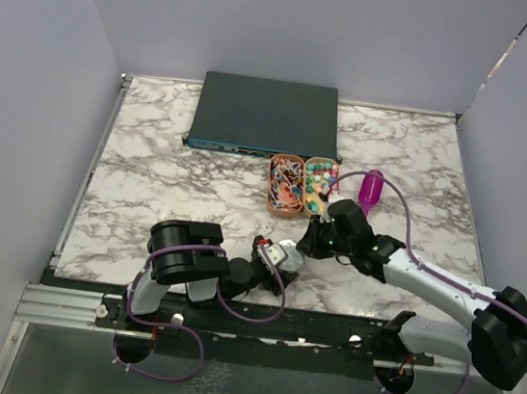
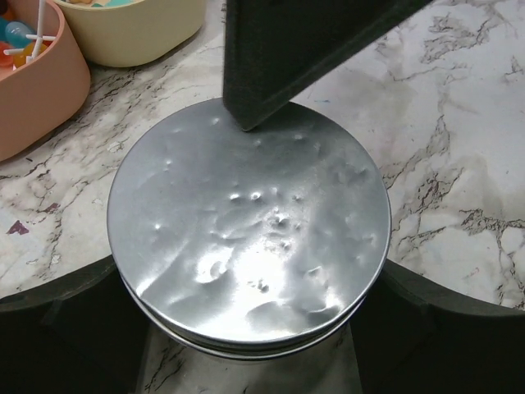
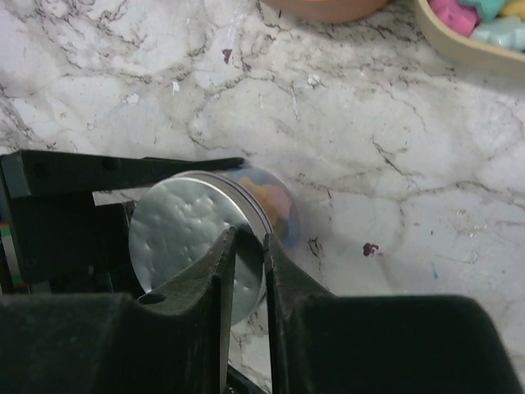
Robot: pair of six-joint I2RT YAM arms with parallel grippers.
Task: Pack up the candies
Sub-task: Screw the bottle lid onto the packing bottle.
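Note:
A small clear jar with a dented silver lid (image 2: 250,238) stands on the marble between my two grippers. My left gripper (image 2: 250,295) is shut on the jar, one finger on each side. My right gripper (image 3: 246,242) is shut on the lid's rim, one finger on top of the lid and one outside it; that finger (image 2: 287,49) shows over the lid's far edge. Pastel candies (image 3: 275,205) show through the jar's wall. More candies (image 1: 319,183) lie in the cream tray. In the top view the left gripper (image 1: 273,257) and right gripper (image 1: 308,242) meet at the jar.
An orange tray (image 1: 284,188) with mixed bits stands beside the cream tray (image 1: 324,160). A purple scoop (image 1: 371,190) lies to their right. A dark flat box (image 1: 264,117) sits at the back. Both trays' edges show in the left wrist view, the orange one (image 2: 41,98) nearest.

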